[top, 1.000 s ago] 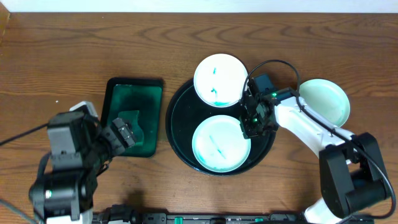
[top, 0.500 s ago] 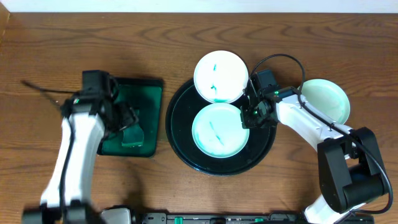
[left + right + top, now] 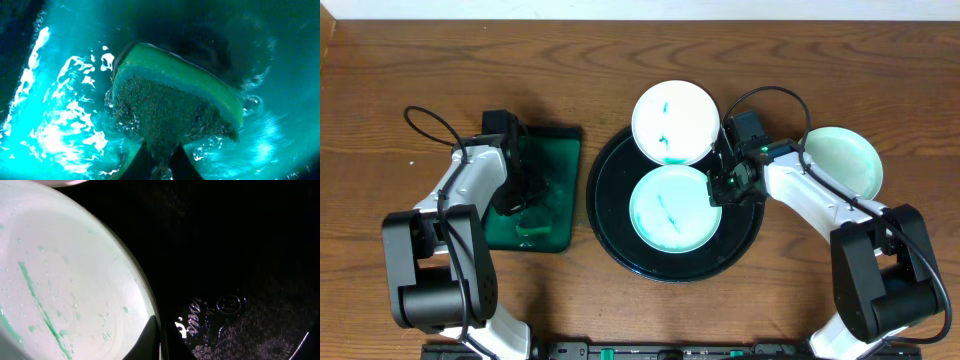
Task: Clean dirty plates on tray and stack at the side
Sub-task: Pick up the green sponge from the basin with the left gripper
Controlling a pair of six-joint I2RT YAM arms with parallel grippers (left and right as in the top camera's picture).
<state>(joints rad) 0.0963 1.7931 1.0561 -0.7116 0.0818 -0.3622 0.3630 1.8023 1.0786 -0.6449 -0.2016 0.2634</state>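
Left hand [image 3: 525,192] pitched down into green tray [image 3: 565,160], closed on sponge [image 3: 170,105]. Right hand [image 3: 722,188] pinches centre plate [image 3: 665,212] at its 3 o'clock rim, inside black tray [image 3: 745,240]. Second plate [image 3: 675,122] overlaps tray's 12 o'clock rim.

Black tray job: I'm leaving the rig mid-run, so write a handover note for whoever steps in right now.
Left pincer: down at the sponge in the green tray; grip unclear.
Right pincer: pinching the right rim of the front plate, on the black tray.
Back plate: streaked, overhanging the tray's far rim.
Side plate: on the table, right; no streaks visible.
To do: wipe both streaked plates, stack them there.
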